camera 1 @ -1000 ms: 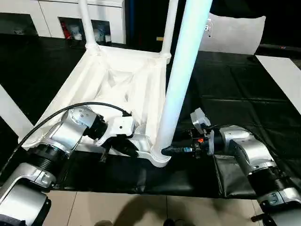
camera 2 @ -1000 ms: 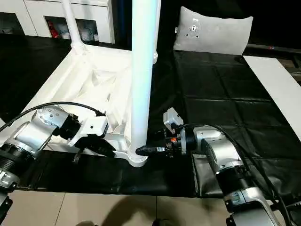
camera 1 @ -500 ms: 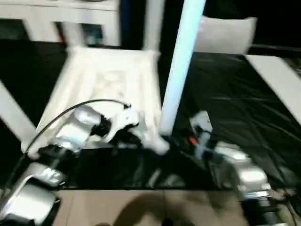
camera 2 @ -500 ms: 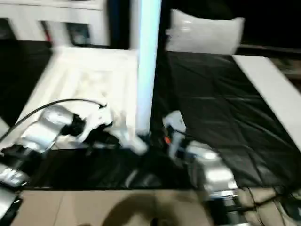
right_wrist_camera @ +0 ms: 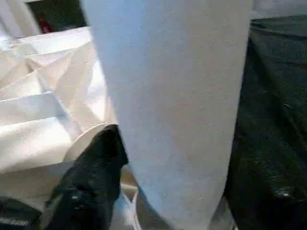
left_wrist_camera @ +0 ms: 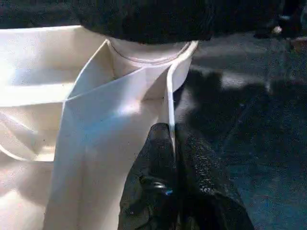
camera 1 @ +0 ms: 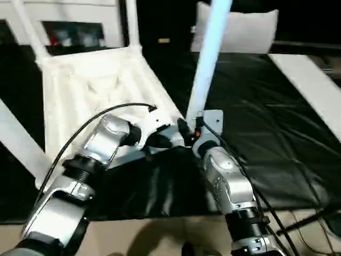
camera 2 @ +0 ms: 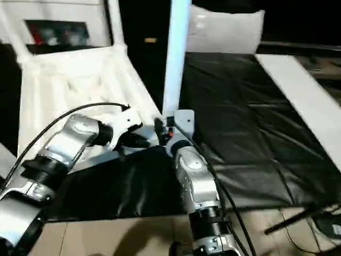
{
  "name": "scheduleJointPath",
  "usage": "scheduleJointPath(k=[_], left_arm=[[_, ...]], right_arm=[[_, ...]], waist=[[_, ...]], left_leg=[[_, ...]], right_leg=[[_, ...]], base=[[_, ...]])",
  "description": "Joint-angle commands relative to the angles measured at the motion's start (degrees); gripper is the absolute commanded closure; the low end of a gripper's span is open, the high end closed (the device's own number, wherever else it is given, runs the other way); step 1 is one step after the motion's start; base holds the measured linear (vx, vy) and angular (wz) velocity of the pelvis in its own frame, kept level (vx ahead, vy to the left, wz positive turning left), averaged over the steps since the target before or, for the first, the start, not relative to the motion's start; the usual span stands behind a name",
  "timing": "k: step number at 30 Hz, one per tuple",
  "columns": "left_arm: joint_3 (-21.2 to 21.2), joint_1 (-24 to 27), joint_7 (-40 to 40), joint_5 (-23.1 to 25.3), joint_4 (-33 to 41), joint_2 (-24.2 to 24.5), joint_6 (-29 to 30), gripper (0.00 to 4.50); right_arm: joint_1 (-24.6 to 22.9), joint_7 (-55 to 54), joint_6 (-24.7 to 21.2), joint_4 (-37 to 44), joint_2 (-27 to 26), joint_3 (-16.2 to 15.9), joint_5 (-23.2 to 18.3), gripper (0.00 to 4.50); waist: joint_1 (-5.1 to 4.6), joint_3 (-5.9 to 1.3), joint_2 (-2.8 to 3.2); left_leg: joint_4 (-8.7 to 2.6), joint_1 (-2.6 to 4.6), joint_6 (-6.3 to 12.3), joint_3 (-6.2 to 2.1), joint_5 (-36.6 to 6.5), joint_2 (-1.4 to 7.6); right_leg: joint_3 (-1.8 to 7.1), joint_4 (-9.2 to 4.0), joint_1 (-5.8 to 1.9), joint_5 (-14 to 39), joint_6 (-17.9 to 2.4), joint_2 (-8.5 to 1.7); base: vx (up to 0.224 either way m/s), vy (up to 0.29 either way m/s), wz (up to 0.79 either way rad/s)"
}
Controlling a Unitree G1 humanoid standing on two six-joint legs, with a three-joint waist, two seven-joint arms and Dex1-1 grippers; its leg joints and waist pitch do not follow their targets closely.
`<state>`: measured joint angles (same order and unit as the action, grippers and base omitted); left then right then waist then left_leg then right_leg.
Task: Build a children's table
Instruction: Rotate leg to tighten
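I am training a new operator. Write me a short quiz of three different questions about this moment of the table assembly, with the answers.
1. True or false: the table top lies with its ribbed underside up.
2. What do the fingers of the left gripper pinch?
A. a thin rib of the top
B. the pillow
C. a cable
3. Fill in: the leg near the right gripper stands ____ in its corner socket.

Key: 1 true; 2 A; 3 upright
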<state>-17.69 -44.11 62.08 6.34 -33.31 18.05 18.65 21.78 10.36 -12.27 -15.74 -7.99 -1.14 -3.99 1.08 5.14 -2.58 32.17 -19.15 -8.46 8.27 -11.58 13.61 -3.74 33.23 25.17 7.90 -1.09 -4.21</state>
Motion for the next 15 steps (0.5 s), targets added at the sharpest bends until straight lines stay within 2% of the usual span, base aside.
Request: scheduleJointPath(k=[1,3,4,6,8,10,11,12,13,14,15], left_arm=[[-1.7,-0.4,2.9,-1.4,2.0,-0.3,-2.8,4.5],[-1.7,-0.2,3.4,-1.2,1.8,0.2,-4.0,4.5],[-1.6,0.3,4.6,-1.0,1.2,1.2,-6.4,4.5],[-2.0,0.7,6.1,-0.8,0.8,2.3,-9.8,4.5],[-1.8,0.9,6.1,-0.9,0.7,2.6,-9.9,4.5],[-0.2,1.8,7.6,-3.0,1.6,3.4,-11.5,4.5],[-0.2,1.8,7.6,-3.0,1.6,3.4,-11.5,4.5],[0.3,2.1,8.0,-3.7,1.9,3.5,-11.7,4.5],[1.6,3.2,9.9,-6.3,4.1,3.6,-11.7,4.5],[1.9,3.5,10.2,-6.8,4.7,3.7,-11.7,4.06],[3.0,5.4,12.5,-9.6,8.5,4.2,-10.9,3.95]], right_arm=[[-2.0,4.4,-0.1,2.5,1.8,-1.1,-2.4,1.31],[-3.7,6.7,-0.7,5.0,3.6,-1.3,-3.0,1.03],[-7.9,11.4,-1.9,11.0,7.4,-1.4,-4.7,1.0],[-11.2,14.3,-3.6,15.8,10.1,-1.0,-6.3,0.81],[-13.0,16.2,-4.1,18.3,11.8,-1.1,-7.1,0.59],[-17.0,20.3,-5.5,24.1,15.6,-1.3,-9.3,0.47],[-17.0,20.3,-5.5,24.1,15.6,-1.3,-9.3,0.47],[-17.5,20.9,-5.8,24.9,16.1,-1.3,-9.9,0.33],[-18.2,21.7,-5.6,25.9,16.9,-1.4,-10.3,0.2],[-18.4,21.9,-5.6,26.1,17.0,-1.4,-10.4,0.1],[-19.2,22.2,-6.1,27.5,17.9,-1.4,-11.0,0.05]], waist=[[0.14,-4.12,0.94],[0.57,-4.27,0.9],[0.73,-4.18,0.72],[1.4,-3.92,0.57],[1.43,-3.88,0.4],[1.5,-3.61,0.3],[1.58,-3.54,0.3],[1.58,-3.79,0.24],[1.53,-3.9,0.23],[1.5,-4.09,-0.05],[1.55,-4.35,-0.17]], left_leg=[[-2.96,-0.82,3.9,2.03,-1.3,-1.91],[-2.83,-0.77,5.05,2.08,0.3,-2.01],[-2.91,-0.66,5.45,2.18,0.0,-1.9],[-3.0,-0.68,6.33,2.18,-1.6,-1.75],[-3.2,-0.68,5.49,2.14,-4.4,-1.56],[-3.34,-0.75,3.92,2.17,-8.1,-1.52],[-3.37,-0.83,3.86,2.16,-8.5,-1.55],[-3.41,-0.79,3.56,2.1,-8.7,-1.49],[-3.42,-0.87,3.13,1.99,-8.3,-1.37],[-3.38,-0.86,3.06,2.03,-8.0,-1.31],[-3.31,-0.84,2.97,2.01,-7.1,-1.24]], right_leg=[[2.31,-1.46,-4.92,-1.8,-14.3,-1.39],[2.29,-1.28,-5.2,-4.6,-15.4,-1.35],[2.31,-1.37,-5.08,-4.1,-15.7,-1.45],[2.38,-1.72,-5.38,-1.9,-14.8,-1.53],[2.33,-2.12,-5.28,3.5,-13.7,-1.7],[2.33,-2.99,-4.99,11.9,-11.3,-1.98],[2.34,-3.19,-5.03,13.5,-10.6,-1.97],[2.34,-3.29,-4.92,15.4,-9.7,-2.01],[2.29,-3.15,-4.81,15.8,-9.6,-2.08],[2.28,-3.11,-4.82,15.5,-9.8,-2.09],[2.3,-2.83,-4.82,14.1,-10.2,-2.11]], base=[[0.058,-0.013,0.01],[0.0,0.0,0.0],[0.0,0.0,0.0],[0.0,0.0,0.0],[0.0,0.0,0.0],[0.0,0.0,0.0],[0.0,0.0,0.0],[0.0,0.0,0.0],[0.0,0.0,0.0],[0.0,0.0,0.0],[0.0,0.0,0.0]])
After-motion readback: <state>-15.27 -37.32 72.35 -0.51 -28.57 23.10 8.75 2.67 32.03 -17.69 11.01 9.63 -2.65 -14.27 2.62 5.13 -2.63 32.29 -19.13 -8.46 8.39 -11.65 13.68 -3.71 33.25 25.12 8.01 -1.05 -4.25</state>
